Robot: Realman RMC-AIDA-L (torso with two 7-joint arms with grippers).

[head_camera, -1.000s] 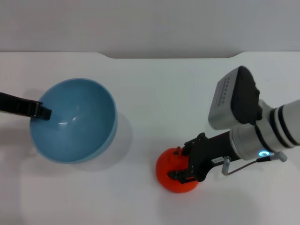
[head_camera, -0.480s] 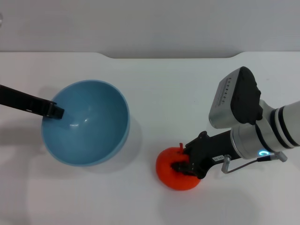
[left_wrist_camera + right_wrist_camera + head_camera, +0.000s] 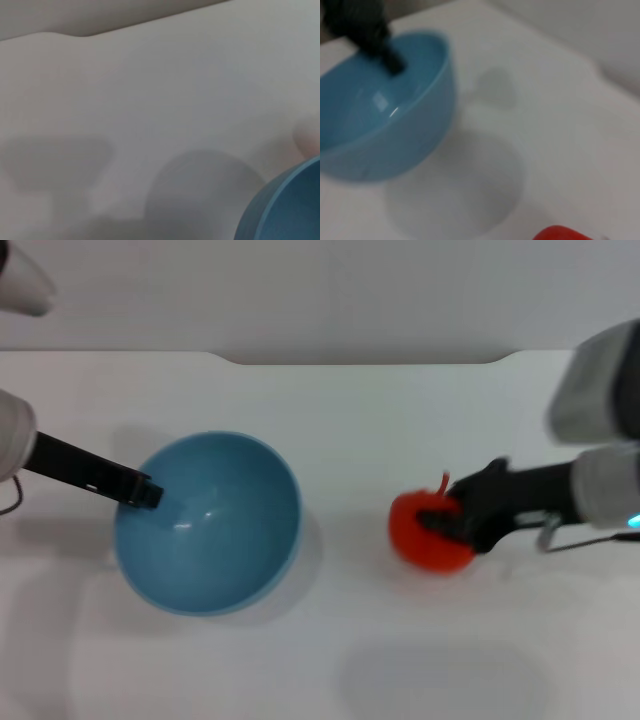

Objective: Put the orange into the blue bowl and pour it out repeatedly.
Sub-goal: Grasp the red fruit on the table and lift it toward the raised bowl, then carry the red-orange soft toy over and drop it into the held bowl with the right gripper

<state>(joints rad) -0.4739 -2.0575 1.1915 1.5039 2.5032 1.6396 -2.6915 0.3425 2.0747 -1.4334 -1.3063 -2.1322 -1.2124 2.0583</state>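
The orange [image 3: 428, 531] is pinched between the right gripper [image 3: 452, 523] fingers, above the desk [image 3: 380, 420] toward its right edge, stem nub up. The bowl [image 3: 208, 523] is gripped at its left rim by the left gripper [image 3: 143, 490], mouth up, lifted.

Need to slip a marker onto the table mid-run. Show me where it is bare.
Bare table: the far strip behind the blue bowl, the gap between it and the orange, and the near edge. Crowded: the left gripper at the bowl's rim, the right gripper shut on the orange.
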